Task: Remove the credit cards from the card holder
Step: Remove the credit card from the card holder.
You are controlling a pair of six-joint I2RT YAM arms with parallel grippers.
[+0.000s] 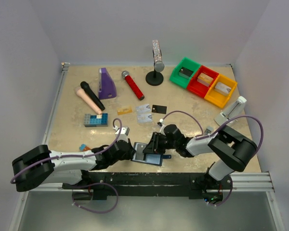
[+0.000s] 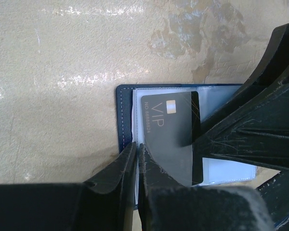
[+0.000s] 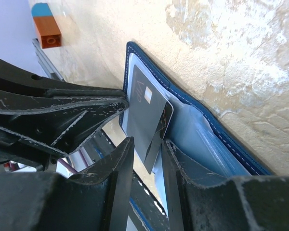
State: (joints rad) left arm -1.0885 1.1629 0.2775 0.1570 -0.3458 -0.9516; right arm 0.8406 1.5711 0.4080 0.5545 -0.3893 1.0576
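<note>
Right claw [image 3: 147, 145] is part open at the black card [image 3: 143, 113] (marked VIP, tilted) over the open card holder [image 3: 209, 142]. The left claw [image 2: 137, 147] is pressed together on the holder's edge, near the surface's [image 2: 62, 72] front.

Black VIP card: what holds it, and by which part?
Neither gripper holds it yet; right gripper is part open at the black VIP card's free end; left gripper clamps the card holder edge.

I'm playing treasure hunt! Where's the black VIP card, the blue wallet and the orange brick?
Black plastic VIP card [image 2: 166, 130]: left wrist view, middle of its face.
Dark navy folding card holder [image 2: 123, 118]: left wrist view, its stitched left edge.
Orange toy brick [image 3: 48, 30]: right wrist view, its side.
</note>
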